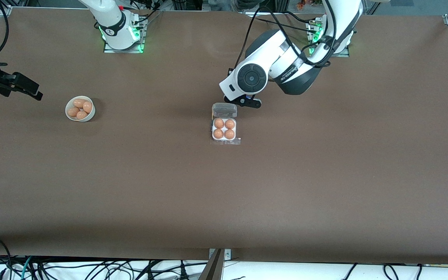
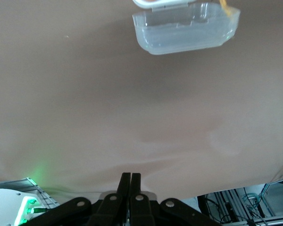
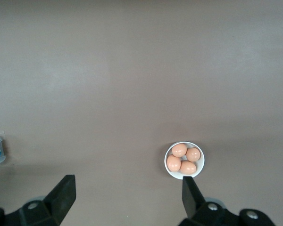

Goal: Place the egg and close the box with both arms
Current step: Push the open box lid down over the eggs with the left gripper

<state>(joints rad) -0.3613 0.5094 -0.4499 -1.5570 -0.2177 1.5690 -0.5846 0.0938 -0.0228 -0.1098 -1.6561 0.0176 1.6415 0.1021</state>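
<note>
Table point(image 1: 224, 194): brown surface, spanning the whole front view, both arm bases along its upper edge.

Left arm point(image 1: 282, 70): white, jointed, reaching from its base toward the middle of the table. Left gripper point(image 2: 130, 181) well above bare table just beside the box's lid, on the side toward the arm bases; fingers pressed together, nothing between them.

Right arm point(image 1: 111, 19): base, lower link and gripper visible in the front view; waits. Right gripper point(image 3: 127, 193) high over the right arm's end of the table, near the bowl; fingers point(image 3: 61, 195) spread wide, holding nothing.

Box point(image 1: 224, 126): small white four-cell tray, mid-table. Clear hinged lid point(image 1: 224, 110) open, tilted back toward the arm bases. Every cell filled: four brown eggs point(image 1: 224, 128), two by two.

Bowl point(image 1: 80, 109): round, white, toward the right arm's end of the table, well apart from the box. Holds four loose brown eggs point(image 3: 183, 158), touching one another.
</note>
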